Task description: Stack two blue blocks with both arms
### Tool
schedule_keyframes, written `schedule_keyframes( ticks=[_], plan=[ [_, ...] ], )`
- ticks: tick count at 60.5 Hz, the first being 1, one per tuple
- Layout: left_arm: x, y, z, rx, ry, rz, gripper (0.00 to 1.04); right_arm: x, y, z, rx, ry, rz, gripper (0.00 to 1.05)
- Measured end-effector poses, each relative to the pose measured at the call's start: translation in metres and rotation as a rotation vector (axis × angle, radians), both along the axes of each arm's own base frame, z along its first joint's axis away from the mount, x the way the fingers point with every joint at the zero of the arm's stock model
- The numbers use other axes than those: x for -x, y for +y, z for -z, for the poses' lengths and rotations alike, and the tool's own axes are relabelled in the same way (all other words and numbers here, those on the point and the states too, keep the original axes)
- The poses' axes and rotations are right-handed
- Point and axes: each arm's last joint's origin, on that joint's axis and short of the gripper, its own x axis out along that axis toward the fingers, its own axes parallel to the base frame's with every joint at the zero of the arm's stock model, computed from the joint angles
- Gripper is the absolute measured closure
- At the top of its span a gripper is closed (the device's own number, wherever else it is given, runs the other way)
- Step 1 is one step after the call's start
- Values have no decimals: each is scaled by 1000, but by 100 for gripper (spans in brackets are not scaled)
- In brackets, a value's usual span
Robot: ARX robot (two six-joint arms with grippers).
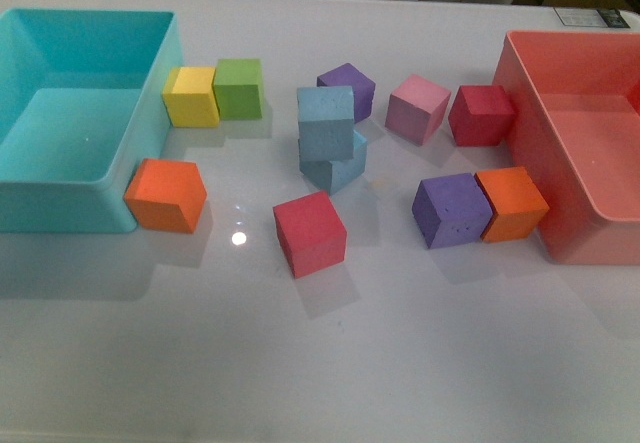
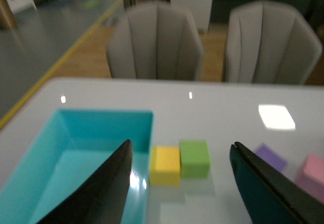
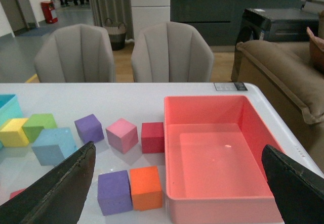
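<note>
Two sky-blue blocks stand stacked mid-table in the front view: the upper block [image 1: 326, 121] rests on the lower one [image 1: 338, 166], turned a little askew. The stack also shows in the right wrist view [image 3: 53, 145]. Neither arm shows in the front view. My left gripper [image 2: 181, 183] is open and empty, raised above the table near the turquoise bin [image 2: 76, 153], facing the yellow block [image 2: 165, 165] and the green block [image 2: 195, 159]. My right gripper [image 3: 177, 183] is open and empty, raised, facing the red bin [image 3: 212, 158].
Turquoise bin [image 1: 70, 113] at left, red bin [image 1: 585, 153] at right. Around the stack lie yellow [image 1: 191, 96], green [image 1: 238, 88], orange [image 1: 165, 195], red [image 1: 310, 234], purple [image 1: 347, 86], pink [image 1: 418, 108], dark red [image 1: 481, 115], purple [image 1: 452, 210] and orange [image 1: 511, 203] cubes.
</note>
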Motion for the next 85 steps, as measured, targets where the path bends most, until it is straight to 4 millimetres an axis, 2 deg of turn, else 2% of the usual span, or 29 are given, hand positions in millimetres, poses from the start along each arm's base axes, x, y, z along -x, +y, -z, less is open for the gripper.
schedule_keyframes(
  ticks=[5, 11, 17, 33, 43, 56, 85],
  plan=[
    [27, 23, -6, 7, -97, -2, 66, 0, 0, 0, 0, 0, -1, 9],
    [48, 40, 8, -17, -60, 0, 86, 0, 0, 0, 0, 0, -1, 9],
    [64, 51, 13, -20, -54, 6, 103, 0, 0, 0, 0, 0, -1, 9],
    [99, 73, 20, -26, -55, -2, 103, 0, 0, 0, 0, 0, -1, 9],
    [114, 80, 31, -26, -49, 3, 103, 0, 0, 0, 0, 0, -1, 9],
    [131, 94, 29, -25, -56, -4, 103, 0, 0, 0, 0, 0, -1, 9],
    [155, 95, 22, -26, -78, 0, 103, 0, 0, 0, 0, 0, -1, 9]
  ],
)
